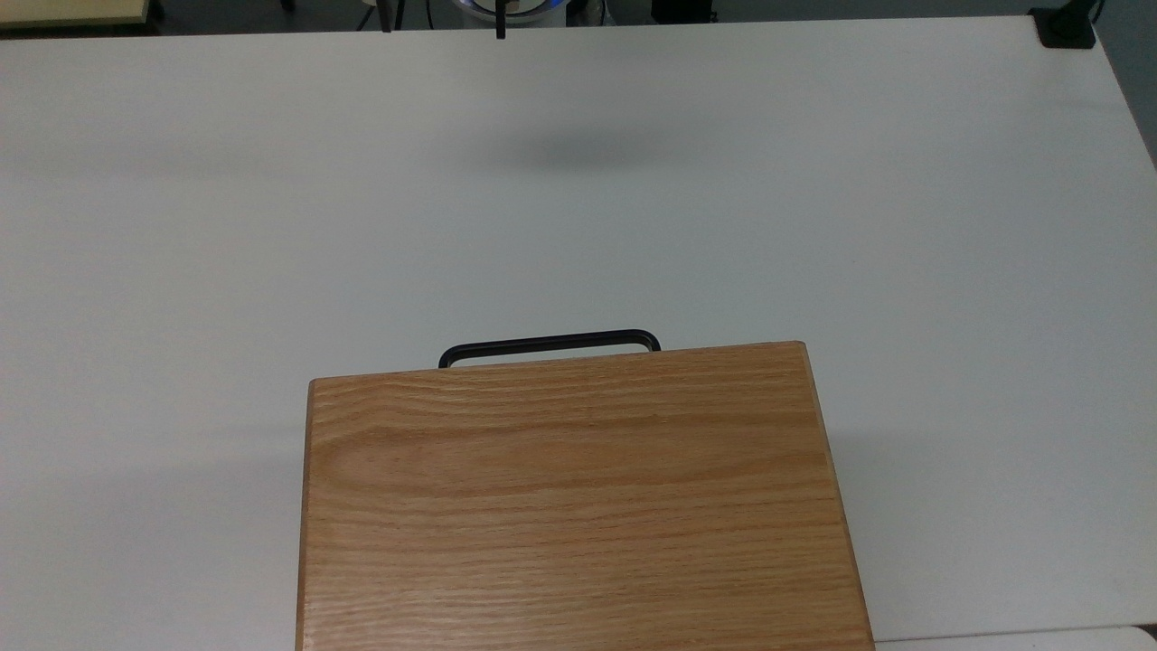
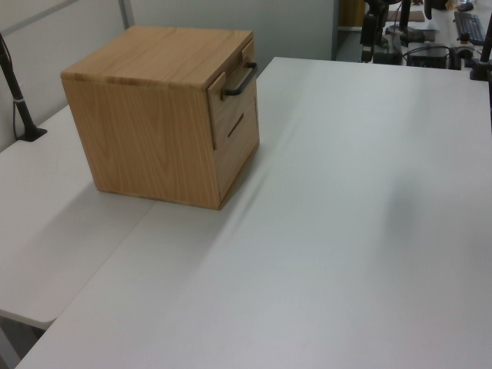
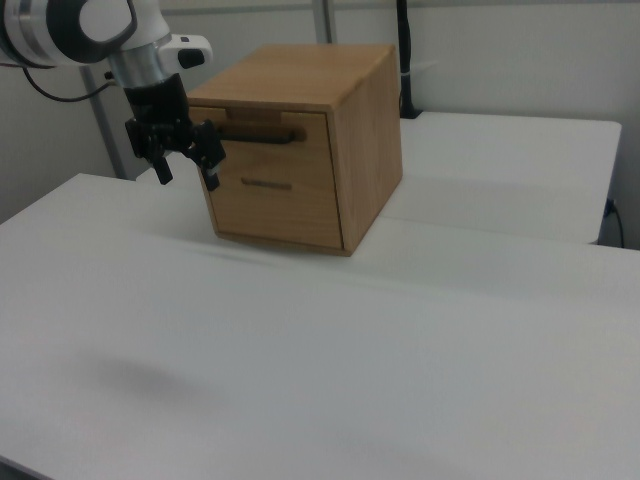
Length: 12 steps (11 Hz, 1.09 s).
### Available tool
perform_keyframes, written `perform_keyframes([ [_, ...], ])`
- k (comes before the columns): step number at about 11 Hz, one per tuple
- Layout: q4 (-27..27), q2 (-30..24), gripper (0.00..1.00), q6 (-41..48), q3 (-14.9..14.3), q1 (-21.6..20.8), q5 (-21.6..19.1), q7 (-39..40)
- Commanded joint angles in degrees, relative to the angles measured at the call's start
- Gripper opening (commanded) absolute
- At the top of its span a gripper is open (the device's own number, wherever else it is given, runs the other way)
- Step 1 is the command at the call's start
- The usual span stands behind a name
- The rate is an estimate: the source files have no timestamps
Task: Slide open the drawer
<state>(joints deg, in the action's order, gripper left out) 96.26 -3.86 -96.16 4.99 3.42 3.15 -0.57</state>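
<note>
The white desk (image 1: 271,226) takes up most of every view, bare across its wide middle. On it stands the oak cabinet (image 2: 146,146): at the bottom centre of the top view, at the upper left of the left view, and at the upper middle of the right view. Its flat grained top panel (image 1: 578,506) hides the front face in the top view.

The drawer (image 3: 272,150) sits at the top of the cabinet's front, above a lower panel with a small slot pull. In the left view its front panel seems to stand very slightly proud of the cabinet face, but no paler inner wall shows, so I judge it essentially closed. Its black bar handle (image 1: 550,344) pokes out just past the top panel's edge in the top view.

The robot arm (image 3: 70,25) comes in at the upper left of the right view. Its end effector (image 3: 185,172) hangs with fingers pointing down and spread apart, released and holding nothing, in front of the drawer's end of the handle at the right view's left; whether it is near or well apart in depth I cannot tell.

By my reading, the task is barely begun: reaching the handle, closing on it and sliding the drawer out all remain.
</note>
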Motion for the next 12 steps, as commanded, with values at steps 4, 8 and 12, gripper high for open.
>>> perform_keyframes([
  [4,0.4,-0.9,1.00,0.9,-0.7,-0.7,-2.3,0.6],
  [8,0.4,-1.0,1.00,1.2,-0.7,-0.6,-2.4,-0.8],
  [12,-0.1,-0.8,1.00,0.4,-0.8,-0.3,-2.2,-7.4],
])
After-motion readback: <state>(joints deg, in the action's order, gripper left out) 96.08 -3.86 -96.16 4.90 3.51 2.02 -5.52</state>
